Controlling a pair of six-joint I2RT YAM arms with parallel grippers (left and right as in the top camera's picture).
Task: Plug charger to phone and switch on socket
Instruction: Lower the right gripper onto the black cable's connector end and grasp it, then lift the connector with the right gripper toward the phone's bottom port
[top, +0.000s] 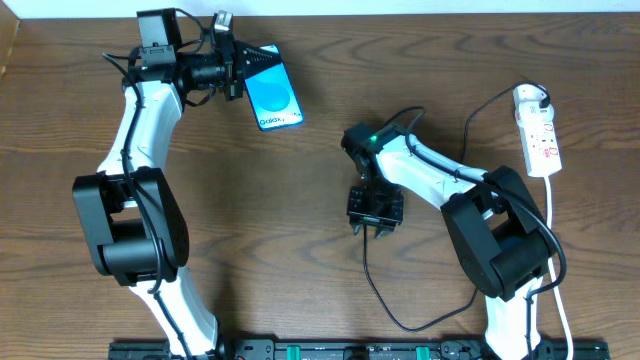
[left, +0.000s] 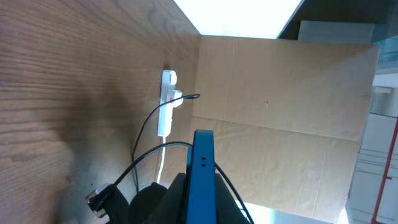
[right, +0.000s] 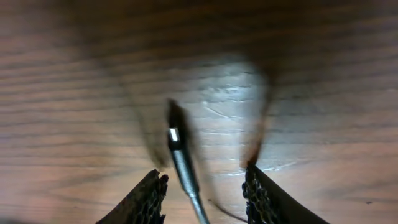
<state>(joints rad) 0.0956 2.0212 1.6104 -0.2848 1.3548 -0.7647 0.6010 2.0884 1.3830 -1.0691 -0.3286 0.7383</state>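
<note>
The phone (top: 272, 90), with a bright blue screen, is at the back left, held at one end by my left gripper (top: 238, 68), which is shut on it. In the left wrist view it shows edge-on (left: 203, 155) between the jaws (left: 200, 198). My right gripper (top: 375, 230) is open, pointing down at mid-table. The charger's black cable (top: 366, 272) runs from it toward the front. Its plug tip (right: 175, 137) lies on the wood between the open fingers (right: 202, 186), touching neither. The white socket strip (top: 538, 130) lies at the far right, and also shows in the left wrist view (left: 166, 102).
A black lead (top: 480, 105) curves from the socket's plug toward the right arm. A cardboard wall (left: 280, 93) stands beyond the table's right side. A black rail (top: 350, 350) runs along the front edge.
</note>
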